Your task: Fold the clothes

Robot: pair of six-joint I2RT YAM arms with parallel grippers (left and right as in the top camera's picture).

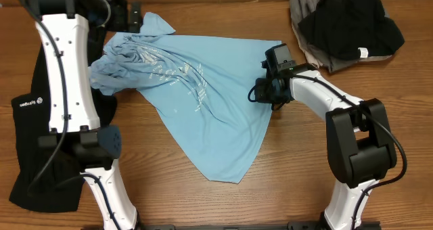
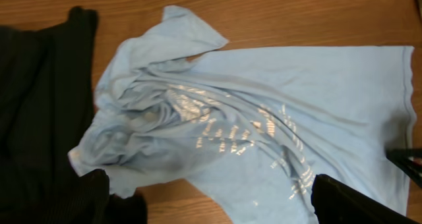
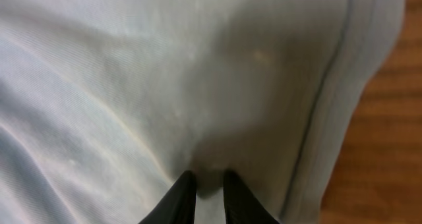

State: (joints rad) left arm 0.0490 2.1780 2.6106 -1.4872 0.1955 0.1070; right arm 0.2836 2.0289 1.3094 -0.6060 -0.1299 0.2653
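The light blue T-shirt (image 1: 203, 115) with white lettering lies spread across the table, bunched at its upper left. It also shows in the left wrist view (image 2: 264, 105) and fills the right wrist view (image 3: 165, 85). My left gripper (image 1: 125, 17) is open and empty, held above the shirt's bunched collar end; its fingers (image 2: 214, 196) are wide apart. My right gripper (image 1: 257, 93) is at the shirt's right hem, and its fingers (image 3: 204, 184) are shut on a pinch of the blue fabric beside the stitched hem.
A long black garment with a small white logo (image 1: 30, 122) lies at the left edge, partly under the left arm, and shows in the left wrist view (image 2: 33, 105). A pile of black and grey clothes (image 1: 345, 24) sits at the back right. Bare wood (image 1: 291, 162) lies in front.
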